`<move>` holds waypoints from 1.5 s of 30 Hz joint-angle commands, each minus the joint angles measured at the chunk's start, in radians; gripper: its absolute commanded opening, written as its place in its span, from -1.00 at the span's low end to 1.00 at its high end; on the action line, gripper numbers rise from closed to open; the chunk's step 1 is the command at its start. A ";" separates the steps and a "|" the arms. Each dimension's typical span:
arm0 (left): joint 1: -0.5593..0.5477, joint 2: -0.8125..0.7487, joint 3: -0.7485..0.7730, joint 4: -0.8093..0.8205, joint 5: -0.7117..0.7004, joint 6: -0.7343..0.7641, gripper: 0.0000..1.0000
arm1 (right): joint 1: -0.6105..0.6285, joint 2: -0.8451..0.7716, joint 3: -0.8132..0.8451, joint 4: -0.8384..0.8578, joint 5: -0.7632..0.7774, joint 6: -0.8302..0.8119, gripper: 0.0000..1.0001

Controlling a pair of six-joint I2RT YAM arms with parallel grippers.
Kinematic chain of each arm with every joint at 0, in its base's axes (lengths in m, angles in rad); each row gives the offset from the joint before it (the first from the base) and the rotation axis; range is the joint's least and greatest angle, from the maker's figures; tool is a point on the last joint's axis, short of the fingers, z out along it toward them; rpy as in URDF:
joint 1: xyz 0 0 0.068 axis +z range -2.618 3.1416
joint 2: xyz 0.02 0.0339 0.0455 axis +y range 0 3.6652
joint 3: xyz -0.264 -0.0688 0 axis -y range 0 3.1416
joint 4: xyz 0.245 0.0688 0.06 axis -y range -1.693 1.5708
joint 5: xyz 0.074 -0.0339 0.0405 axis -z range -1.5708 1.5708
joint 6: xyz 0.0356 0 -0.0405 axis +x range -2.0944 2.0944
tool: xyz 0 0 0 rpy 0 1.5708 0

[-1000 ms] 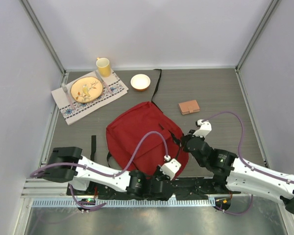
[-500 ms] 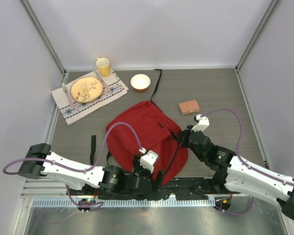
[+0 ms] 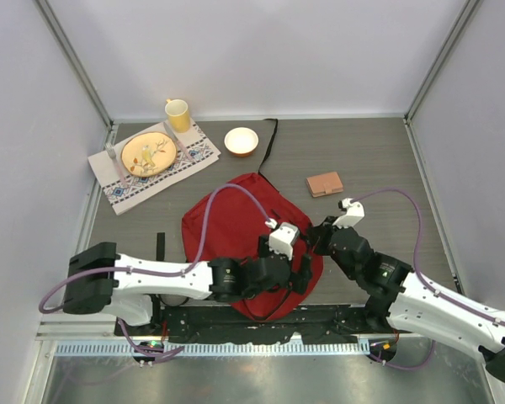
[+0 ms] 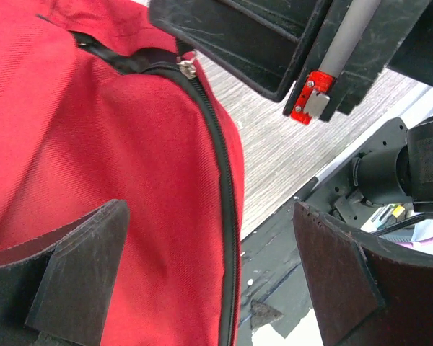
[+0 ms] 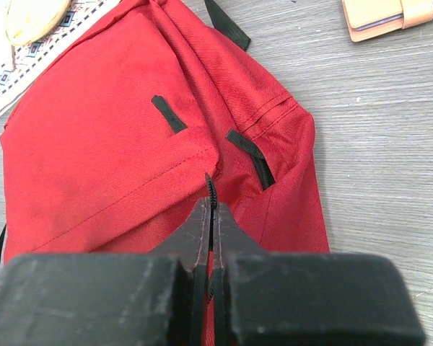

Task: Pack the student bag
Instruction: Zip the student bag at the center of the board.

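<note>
The student bag [image 3: 236, 231] is a dark-red backpack lying flat on the table's near middle. My right gripper [image 5: 211, 215] is shut on a thin black zipper pull [image 5: 210, 189] at the bag's right side; in the top view it [image 3: 311, 240] sits at the bag's right edge. My left gripper [image 4: 216, 281] stands wide open over the bag's near right corner, red fabric [image 4: 115, 158] and a black zipper line [image 4: 227, 194] running between its fingers [image 4: 79, 274]. A metal slider [image 4: 187, 68] shows close under the right gripper's body [image 4: 260, 40]. Nothing is held by the left gripper [image 3: 301, 273].
A brown notebook [image 3: 325, 183] lies to the right of the bag. At the back left are a white bowl [image 3: 241, 140], a yellow mug [image 3: 178, 114] and a plate [image 3: 148, 153] on a patterned mat [image 3: 198, 156]. A black strap [image 3: 269, 147] trails behind the bag. Black base rail [image 4: 303, 238] runs along the near edge.
The left gripper has opened wide and swung from the near rail up over the bag's near right corner. The right gripper has stayed shut at the bag's right edge, hardly moving.
</note>
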 commanded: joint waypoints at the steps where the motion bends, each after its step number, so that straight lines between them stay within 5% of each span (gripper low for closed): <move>1: 0.027 0.080 0.062 0.133 0.101 -0.008 0.99 | -0.005 -0.031 0.014 0.031 0.023 -0.013 -0.98; 4: 0.042 0.133 0.074 0.139 0.107 -0.034 0.86 | -0.005 -0.043 0.013 0.025 0.027 -0.011 -0.99; 7: 0.055 0.158 0.063 0.165 0.109 -0.055 0.31 | -0.003 -0.056 0.011 0.019 0.029 -0.013 -0.98; 11: 0.061 0.155 0.045 0.151 0.124 -0.067 -0.87 | -0.005 -0.048 0.005 0.011 0.034 -0.014 -0.98; 12: 0.061 0.147 0.034 0.146 0.138 -0.064 -1.00 | -0.005 -0.048 0.004 0.013 0.034 -0.014 -0.98; 18: 0.039 0.026 -0.128 0.183 0.322 -0.058 -1.00 | -0.005 0.041 -0.010 0.040 0.044 0.006 -0.99; 25: -0.050 -0.155 -0.238 0.090 0.293 -0.095 -1.00 | -0.005 0.124 -0.033 0.125 0.015 0.032 -0.98; 36: -0.088 -0.230 -0.175 -0.048 0.256 -0.055 -1.00 | -0.006 0.115 -0.041 0.094 -0.005 0.066 -0.98; 39: -0.090 -0.218 -0.150 -0.081 0.212 -0.066 -0.49 | -0.006 0.073 -0.056 0.122 -0.055 0.050 -0.98; 41: -0.087 -0.209 -0.123 -0.084 0.144 -0.067 0.20 | -0.005 0.046 -0.055 0.123 -0.080 0.046 -0.98; 45: -0.047 -0.181 -0.077 -0.036 0.104 -0.060 0.66 | -0.006 0.000 -0.059 0.105 -0.101 0.043 -0.99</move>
